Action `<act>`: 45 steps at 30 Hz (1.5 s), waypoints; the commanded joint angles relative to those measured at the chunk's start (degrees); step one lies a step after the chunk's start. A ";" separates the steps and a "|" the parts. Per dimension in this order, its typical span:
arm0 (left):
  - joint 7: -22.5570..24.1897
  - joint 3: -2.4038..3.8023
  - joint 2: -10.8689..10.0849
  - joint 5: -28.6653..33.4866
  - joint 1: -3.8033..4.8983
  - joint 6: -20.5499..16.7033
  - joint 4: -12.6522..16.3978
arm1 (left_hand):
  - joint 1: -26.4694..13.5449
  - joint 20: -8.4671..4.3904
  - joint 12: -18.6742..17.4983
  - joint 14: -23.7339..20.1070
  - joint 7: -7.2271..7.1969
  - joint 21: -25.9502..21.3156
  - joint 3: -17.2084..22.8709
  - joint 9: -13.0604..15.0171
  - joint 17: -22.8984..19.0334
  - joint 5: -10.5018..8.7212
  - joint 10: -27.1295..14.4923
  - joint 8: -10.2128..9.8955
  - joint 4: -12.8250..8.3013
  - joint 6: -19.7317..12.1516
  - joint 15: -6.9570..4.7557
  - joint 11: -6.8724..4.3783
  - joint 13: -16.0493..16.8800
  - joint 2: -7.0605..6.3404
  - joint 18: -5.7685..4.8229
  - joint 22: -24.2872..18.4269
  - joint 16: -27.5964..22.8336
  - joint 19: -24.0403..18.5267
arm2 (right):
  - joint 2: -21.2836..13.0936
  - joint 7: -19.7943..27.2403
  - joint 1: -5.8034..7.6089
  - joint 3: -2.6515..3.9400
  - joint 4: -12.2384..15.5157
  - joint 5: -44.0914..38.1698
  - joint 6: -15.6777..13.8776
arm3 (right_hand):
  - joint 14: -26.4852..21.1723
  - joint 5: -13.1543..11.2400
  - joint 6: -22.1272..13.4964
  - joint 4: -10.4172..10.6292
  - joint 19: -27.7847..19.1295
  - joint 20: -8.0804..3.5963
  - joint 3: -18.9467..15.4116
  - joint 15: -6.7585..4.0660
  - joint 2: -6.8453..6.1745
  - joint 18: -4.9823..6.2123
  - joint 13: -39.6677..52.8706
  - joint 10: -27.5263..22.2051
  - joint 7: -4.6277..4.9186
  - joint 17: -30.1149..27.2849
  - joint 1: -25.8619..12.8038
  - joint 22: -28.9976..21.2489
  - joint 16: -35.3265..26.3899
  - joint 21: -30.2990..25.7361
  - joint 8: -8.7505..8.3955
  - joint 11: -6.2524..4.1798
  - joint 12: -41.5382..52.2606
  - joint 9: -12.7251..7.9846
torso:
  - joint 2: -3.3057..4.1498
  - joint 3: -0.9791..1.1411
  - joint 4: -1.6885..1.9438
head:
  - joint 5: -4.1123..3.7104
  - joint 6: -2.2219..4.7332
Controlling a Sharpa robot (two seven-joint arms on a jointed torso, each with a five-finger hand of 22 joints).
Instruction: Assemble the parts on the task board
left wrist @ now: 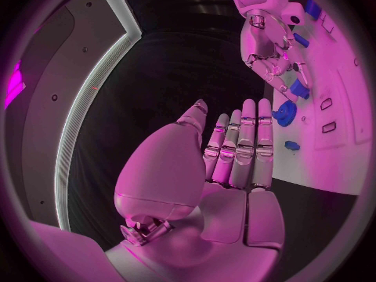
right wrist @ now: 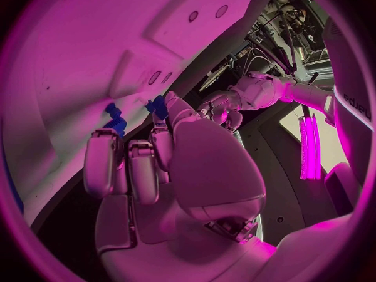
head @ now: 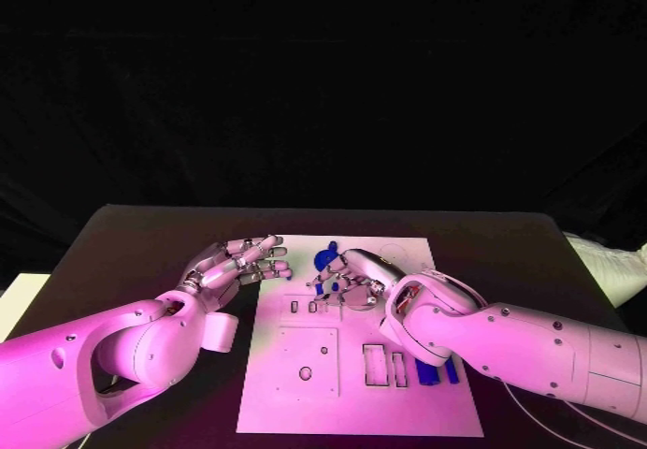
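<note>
The task board (head: 362, 393) is lying flat in the middle of the black table (head: 135, 234), and everything here is placed against it. The right hand (head: 345, 282) is hovering over the board's far half, its fingers curling down toward a small blue part (right wrist: 157, 106) close by the fingertips; whether it is already pinching that part or only touching it I cannot tell, since the fingers are hiding the contact. A larger blue part (head: 326, 254) is sitting on the board just beyond that hand, and a couple of long blue parts (head: 429, 370) are lying on the board's right side, beside the rectangular slots and partly under the right forearm. The left hand (head: 237, 265) is hanging above the table just off the board's left edge, fingers straight and apart, holding nothing. The parts are looking like small rigid plastic pieces: light, stiff, probably smooth enough to slip or tip out of a pinch. My judgement is that taking each by its opposite flat sides, near the middle, would be keeping it square for its slot.
</note>
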 commanded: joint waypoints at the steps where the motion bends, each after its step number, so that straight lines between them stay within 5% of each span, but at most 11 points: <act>1: 0.44 0.03 0.15 0.07 0.01 1.18 0.12 | 0.54 0.15 -0.27 0.36 0.19 -0.36 -0.10 -0.06 0.07 -0.10 0.04 -0.26 -0.32 -0.01 -0.02 0.19 -0.07 0.15 0.65 -0.06 -0.29 0.35 | 0.52 -2.75 -0.38 -0.09 -0.48 -4.63 2.42 | 4.86 0.06 1.08 -0.28 -0.48 -0.04 0.09 -0.15 0.63 -0.81 -6.28 1.51 -1.28 9.78 0.27 -0.06 -0.04 -0.29 0.26 -1.83 -0.20 1.19 | 0.06 0.04 -0.04 | 0.19 -0.21; 24: 0.13 0.03 0.13 0.07 0.01 1.29 0.06 | 0.54 0.15 -0.27 0.36 0.19 -0.36 -0.10 -0.06 0.07 -0.10 0.04 -0.26 -0.32 -0.01 -0.02 0.19 -0.07 0.15 0.65 -0.06 -0.29 0.35 | 0.60 -5.19 -0.96 -0.32 -1.08 -8.17 5.84 | 4.82 0.05 1.13 -0.88 -0.67 0.10 0.18 -0.01 0.10 -0.76 -6.44 1.28 -1.16 9.59 0.21 -0.32 -0.14 -0.48 0.22 -1.71 -0.54 1.26 | 0.01 0.12 -0.20 | 0.12 -0.56; 45: 0.12 0.03 0.08 0.07 0.01 1.28 0.10 | 0.54 0.15 -0.27 0.36 0.19 -0.36 -0.10 -0.06 0.07 -0.10 0.04 -0.26 -0.32 -0.01 -0.02 0.19 -0.07 0.15 0.65 -0.06 -0.29 0.35 | 0.17 -8.54 -0.96 -0.40 -0.51 -10.93 12.08 | 4.78 -0.92 0.46 -1.07 -0.91 0.32 -0.04 0.24 -0.67 -0.69 -7.41 0.49 -0.76 9.40 -0.77 -0.67 -0.26 -0.75 -0.35 -1.39 -2.04 1.14 | 0.01 0.12 -0.16 | -0.08 -0.92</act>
